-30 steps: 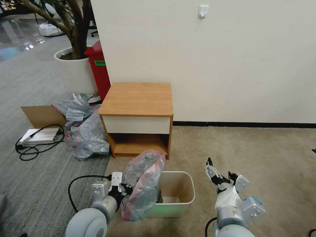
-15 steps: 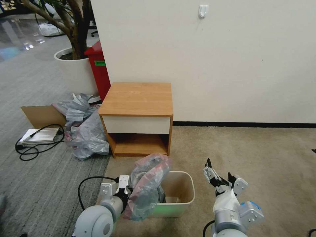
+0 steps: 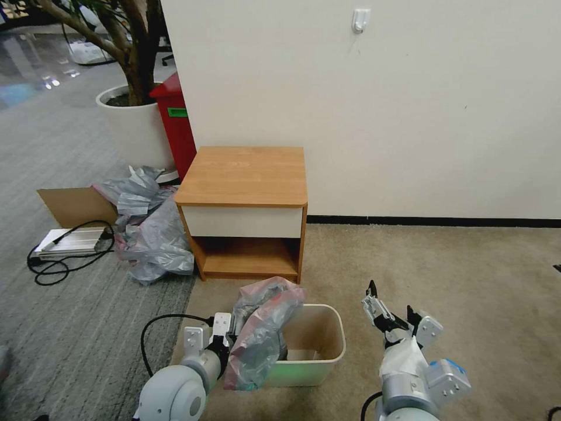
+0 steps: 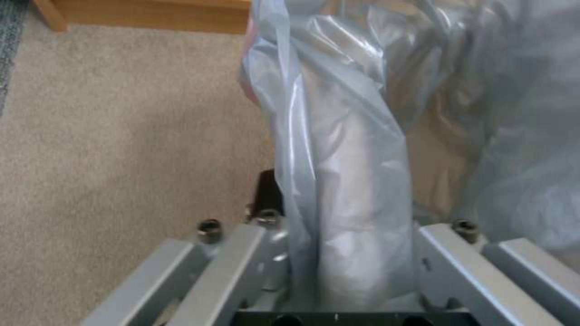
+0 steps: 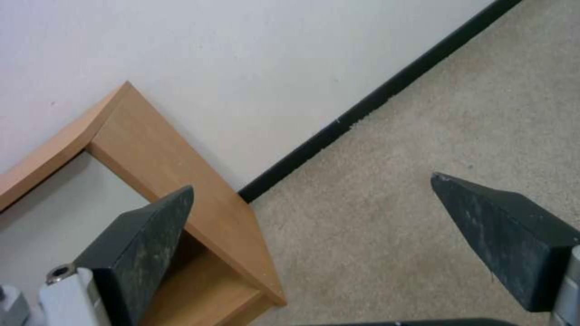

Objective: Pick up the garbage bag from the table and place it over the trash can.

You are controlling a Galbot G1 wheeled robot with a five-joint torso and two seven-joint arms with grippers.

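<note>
A: Item one, the garbage bag point(image 3: 262, 330)?
B: Translucent grey with a pinkish-red band, bunched and upright, draped over the left rim of the trash can point(image 3: 327, 355) and hanging down its outer left wall. The left gripper point(image 3: 227, 338) is pinching it; in the left wrist view the plastic point(image 4: 350, 190) runs straight down between the grey finger frames.

A: Item two, the trash can?
B: Beige, rounded corners, on the tan carpet point(image 3: 456, 275) just in front of the table point(image 3: 245, 175). Its right and near rims are bare. The bag covers the left rim.

A: Item three, the table?
B: Orange-brown surface, white drawer front, lower shelf, back edge against the white wall point(image 3: 409, 105). Its right side panel appears in the right wrist view point(image 5: 175, 181), meeting the black baseboard point(image 5: 374, 104).

A: Item four, the right gripper point(image 3: 390, 305)?
B: Spread wide and holding nothing, raised over open carpet to the right of the trash can and apart from it. Both dark fingertips point(image 5: 145, 240) stand far from each other.

A: Room to move?
B: Open carpet to the right. To the left of the table: a pile of grey bags point(image 3: 149, 228), a cardboard sheet point(image 3: 73, 204), a black cable point(image 3: 58, 257), a red bin point(image 3: 174, 126) and a white planter point(image 3: 131, 126).
</note>
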